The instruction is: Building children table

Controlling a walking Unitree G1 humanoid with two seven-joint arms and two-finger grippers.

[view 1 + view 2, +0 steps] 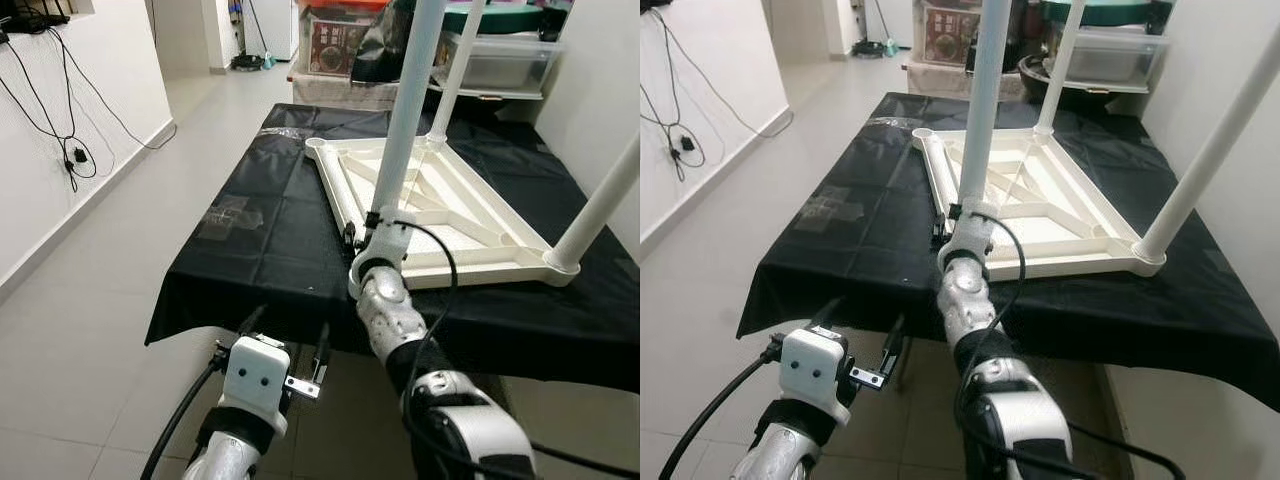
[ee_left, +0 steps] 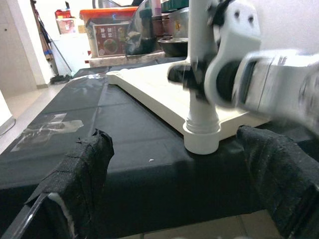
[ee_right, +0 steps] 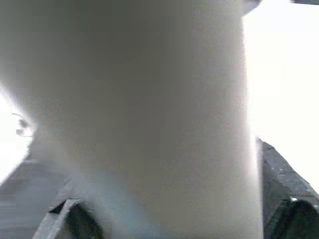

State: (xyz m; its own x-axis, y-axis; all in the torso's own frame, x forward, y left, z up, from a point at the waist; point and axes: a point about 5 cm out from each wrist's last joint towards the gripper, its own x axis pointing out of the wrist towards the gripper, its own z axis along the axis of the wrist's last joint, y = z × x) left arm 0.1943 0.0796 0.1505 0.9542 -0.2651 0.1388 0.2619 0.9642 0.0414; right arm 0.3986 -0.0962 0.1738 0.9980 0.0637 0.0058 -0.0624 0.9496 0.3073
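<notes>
Right gripper [image 1: 372,228] clamping near white table leg [image 1: 408,110], seating it into upturned tabletop [image 1: 455,205] corner socket; left gripper [image 1: 285,335] idling, fingers wide.

Pale tiled floor [image 1: 90,330], white wall [image 1: 90,90] with dangling cables [image 1: 68,150], storage boxes [image 1: 335,40] behind

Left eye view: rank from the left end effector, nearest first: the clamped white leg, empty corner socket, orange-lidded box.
1. White plastic table leg, near corner, ahead-right of left end effector.
2. Empty round corner socket, tabletop's far-left corner.
3. Orange-lidded storage box, beyond the table.
</notes>
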